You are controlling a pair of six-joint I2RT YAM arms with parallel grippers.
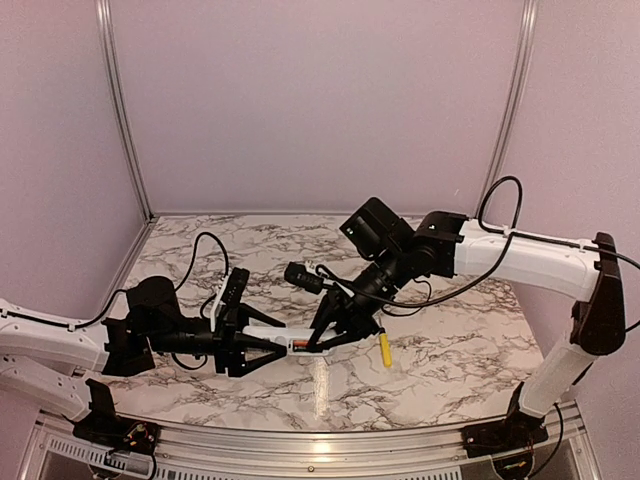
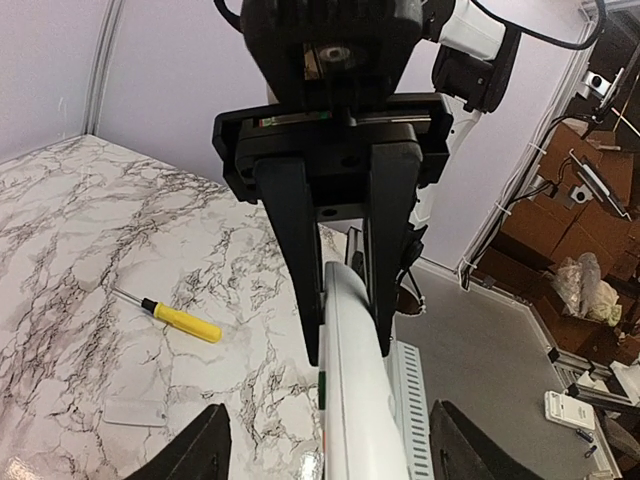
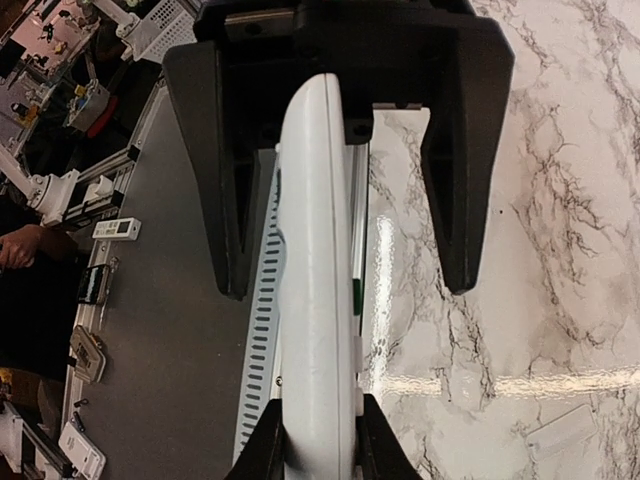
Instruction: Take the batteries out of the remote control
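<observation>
Light, slick remote control (image 3: 318,250): R gripper (image 3: 318,445) pinches one end, L gripper (image 3: 345,288) spread round other. Batteries (image 1: 300,346) prob inside; pry by ends.

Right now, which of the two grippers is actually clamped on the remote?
The right gripper: its fingers pinch the white remote. The left gripper has its fingers spread on either side of it, with gaps showing.

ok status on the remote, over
Right gripper shut on remote control, held aloft. Left gripper open astride it, not gripping. Orange-red battery seated inside. Yellow-handled screwdriver lies clear.
</observation>
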